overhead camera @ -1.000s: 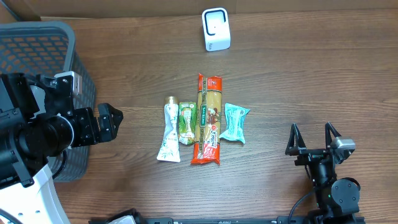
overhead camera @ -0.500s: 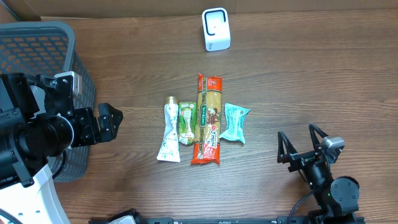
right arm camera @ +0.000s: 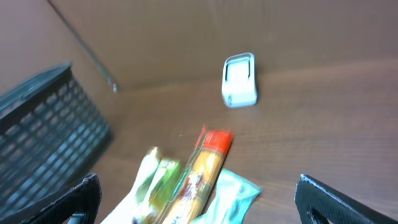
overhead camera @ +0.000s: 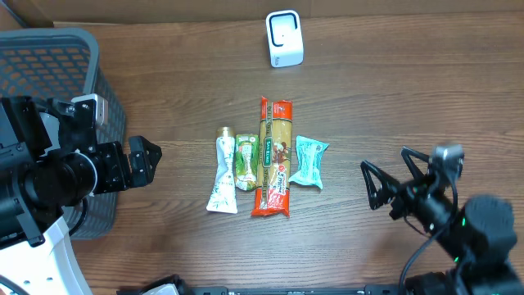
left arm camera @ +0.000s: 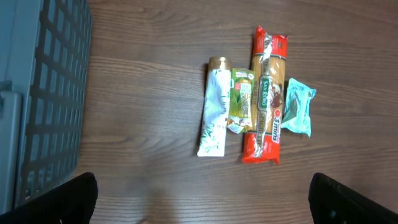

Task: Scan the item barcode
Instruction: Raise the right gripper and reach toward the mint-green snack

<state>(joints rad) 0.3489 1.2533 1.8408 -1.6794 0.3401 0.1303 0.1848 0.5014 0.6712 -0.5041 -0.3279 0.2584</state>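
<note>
Four items lie side by side at mid-table: a white tube (overhead camera: pixel 222 170), a green packet (overhead camera: pixel 245 162), a long red-ended pasta pack (overhead camera: pixel 273 157) and a teal packet (overhead camera: pixel 309 161). No barcode can be made out on any of them. A white scanner (overhead camera: pixel 284 38) stands at the back. My left gripper (overhead camera: pixel 151 162) is open and empty, left of the tube, and sees the row from above (left arm camera: pixel 202 205). My right gripper (overhead camera: pixel 386 184) is open and empty, right of the teal packet (right arm camera: pixel 233 196). It points toward the items, with the scanner (right arm camera: pixel 239 79) beyond them.
A dark grey mesh basket (overhead camera: pixel 49 49) stands at the far left beside the left arm; it also shows in the left wrist view (left arm camera: pixel 37 93) and the right wrist view (right arm camera: pixel 43 130). A cardboard wall runs along the table's back edge.
The right arm has lifted and swung left toward the row of items, its open fingers now aimed at them. The left arm and the items have not moved.
</note>
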